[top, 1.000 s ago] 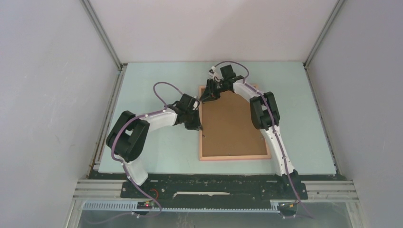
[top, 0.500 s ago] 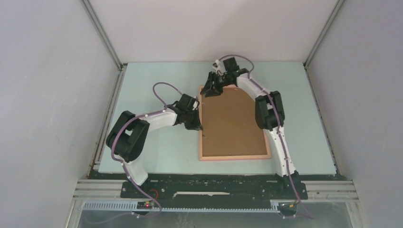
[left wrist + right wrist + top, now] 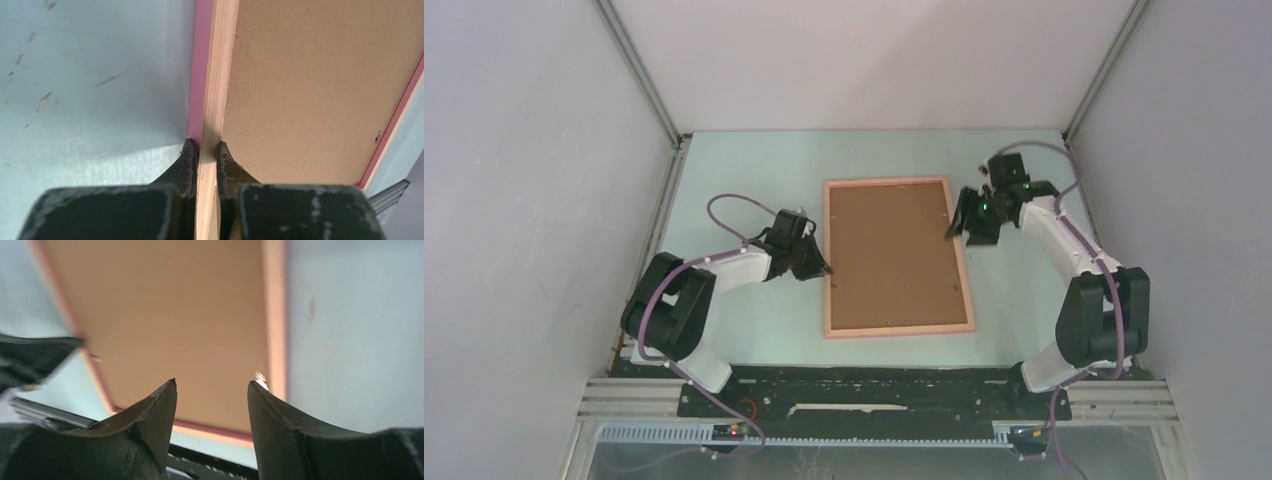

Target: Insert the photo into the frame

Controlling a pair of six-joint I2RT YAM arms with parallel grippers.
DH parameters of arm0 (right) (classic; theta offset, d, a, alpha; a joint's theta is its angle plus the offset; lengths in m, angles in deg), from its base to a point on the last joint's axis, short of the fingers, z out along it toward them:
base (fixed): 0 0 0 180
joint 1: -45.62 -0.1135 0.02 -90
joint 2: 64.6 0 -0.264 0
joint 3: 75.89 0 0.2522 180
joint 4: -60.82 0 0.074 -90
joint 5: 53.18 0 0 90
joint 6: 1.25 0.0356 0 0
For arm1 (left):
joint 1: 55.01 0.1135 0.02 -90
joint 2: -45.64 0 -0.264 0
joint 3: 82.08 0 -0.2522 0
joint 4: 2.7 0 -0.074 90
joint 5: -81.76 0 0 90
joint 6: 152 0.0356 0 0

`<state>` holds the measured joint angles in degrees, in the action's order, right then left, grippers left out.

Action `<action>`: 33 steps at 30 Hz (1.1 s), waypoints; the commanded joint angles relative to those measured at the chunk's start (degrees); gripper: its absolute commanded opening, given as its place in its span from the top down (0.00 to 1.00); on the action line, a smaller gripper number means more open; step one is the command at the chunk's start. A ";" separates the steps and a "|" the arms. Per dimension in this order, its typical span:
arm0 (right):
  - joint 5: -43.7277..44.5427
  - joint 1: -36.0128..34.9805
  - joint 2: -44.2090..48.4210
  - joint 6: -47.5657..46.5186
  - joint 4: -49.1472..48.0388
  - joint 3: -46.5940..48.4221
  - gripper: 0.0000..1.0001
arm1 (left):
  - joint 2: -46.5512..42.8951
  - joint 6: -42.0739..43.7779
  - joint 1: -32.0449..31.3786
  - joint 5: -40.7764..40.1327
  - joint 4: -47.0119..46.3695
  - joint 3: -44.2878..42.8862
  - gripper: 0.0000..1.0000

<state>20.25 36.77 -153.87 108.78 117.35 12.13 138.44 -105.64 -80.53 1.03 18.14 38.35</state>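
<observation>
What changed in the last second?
The right gripper left the frame's far left corner, swung across to its right edge and opened. The frame slid left and squared up. The left gripper stayed clamped on the frame's left edge, and the brown side is still up.

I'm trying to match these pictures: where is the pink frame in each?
Top view: the frame lies flat mid-table.
Left wrist: its edge runs up the middle.
Right wrist: upper half, rim at right.
Shared landmark: the brown backing board.
</observation>
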 commanded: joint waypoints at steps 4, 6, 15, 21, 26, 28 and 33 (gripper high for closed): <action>7.79 -1.86 8.17 -0.46 4.98 -15.30 0.37 | -4.10 -6.48 1.17 -4.61 0.76 7.47 1.00; 8.69 -2.13 8.21 -0.29 4.27 -17.49 0.36 | -4.36 -5.95 1.17 -3.94 0.67 7.56 1.00; 12.28 -5.25 1.88 2.20 -2.49 -19.77 0.39 | -4.75 -4.62 1.16 -2.27 0.31 7.92 1.00; 14.00 -5.96 -2.78 2.42 -5.41 -18.99 0.46 | -4.82 -4.10 1.15 -1.95 0.30 7.88 1.00; 15.07 -6.68 -4.87 2.10 -4.50 -18.47 0.49 | -4.89 -3.91 1.17 -2.05 0.31 7.75 1.00; 15.07 -6.95 -5.29 1.96 -4.50 -18.46 0.51 | -4.77 -3.87 1.17 -2.07 0.26 7.59 1.00; 17.84 -7.07 -6.42 2.24 -4.60 -18.46 0.61 | -4.51 -3.90 1.15 -2.03 0.30 7.39 1.00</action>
<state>34.06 30.39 -158.48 110.05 113.94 -7.24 134.11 -108.98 -80.05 -0.23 14.18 44.10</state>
